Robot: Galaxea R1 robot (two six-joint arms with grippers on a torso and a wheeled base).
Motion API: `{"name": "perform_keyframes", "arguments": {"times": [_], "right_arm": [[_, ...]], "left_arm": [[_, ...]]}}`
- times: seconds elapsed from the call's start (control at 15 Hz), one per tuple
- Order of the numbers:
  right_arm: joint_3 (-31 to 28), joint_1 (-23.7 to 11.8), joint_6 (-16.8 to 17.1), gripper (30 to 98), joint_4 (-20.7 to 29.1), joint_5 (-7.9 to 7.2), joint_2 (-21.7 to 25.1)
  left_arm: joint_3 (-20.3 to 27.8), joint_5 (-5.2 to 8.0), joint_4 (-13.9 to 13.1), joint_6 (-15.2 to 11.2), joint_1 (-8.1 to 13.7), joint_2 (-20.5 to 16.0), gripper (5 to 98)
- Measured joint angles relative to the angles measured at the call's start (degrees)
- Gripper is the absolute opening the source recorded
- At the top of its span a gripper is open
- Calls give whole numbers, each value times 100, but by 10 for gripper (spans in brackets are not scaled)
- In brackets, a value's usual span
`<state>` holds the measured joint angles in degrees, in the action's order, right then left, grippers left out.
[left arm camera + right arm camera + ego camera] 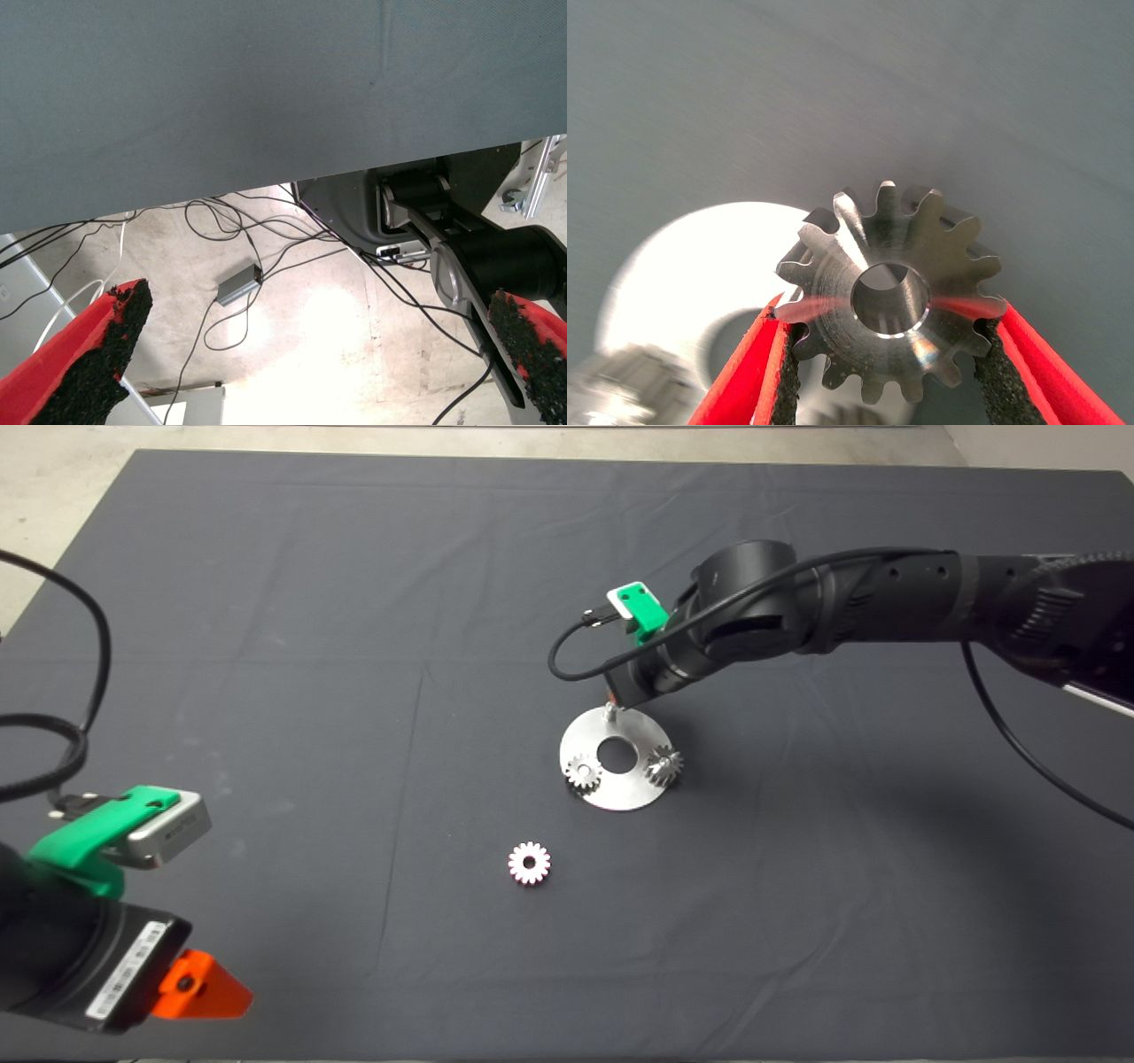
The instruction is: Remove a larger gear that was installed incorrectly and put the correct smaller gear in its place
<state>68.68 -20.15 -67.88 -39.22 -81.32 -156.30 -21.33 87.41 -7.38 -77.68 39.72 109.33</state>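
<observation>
My right gripper (886, 310) is shut on the larger gear (921, 239), a dark grey steel gear with coarse flared teeth and a centre hole. It holds the gear just above the far edge of the flat steel disc (620, 790), beside a bare peg (609, 710). In the head view the arm hides the gripper (623, 689) and its gear. The smaller gear (529, 863), bright and fine-toothed, lies flat on the mat in front of the disc. My left gripper (190, 992) is parked at the lower left, open and empty.
Two more gears sit on the disc, one at its front left (583, 772) and one at its right edge (663, 764), either side of its centre hole. The left wrist view shows the mat's edge (266, 181) and cables on the floor (239, 285).
</observation>
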Motion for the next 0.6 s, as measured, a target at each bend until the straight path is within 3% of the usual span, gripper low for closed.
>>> {"name": "perform_keyframes", "arguments": {"times": [0.47,0.6], "right_arm": [[-739,1,-568,440,2,-409,1167],[-776,0,-660,440,0,-604,1369]], "left_arm": [[0,0,-1,0,0,-2,977],[11,0,-1,0,0,1,977]]}}
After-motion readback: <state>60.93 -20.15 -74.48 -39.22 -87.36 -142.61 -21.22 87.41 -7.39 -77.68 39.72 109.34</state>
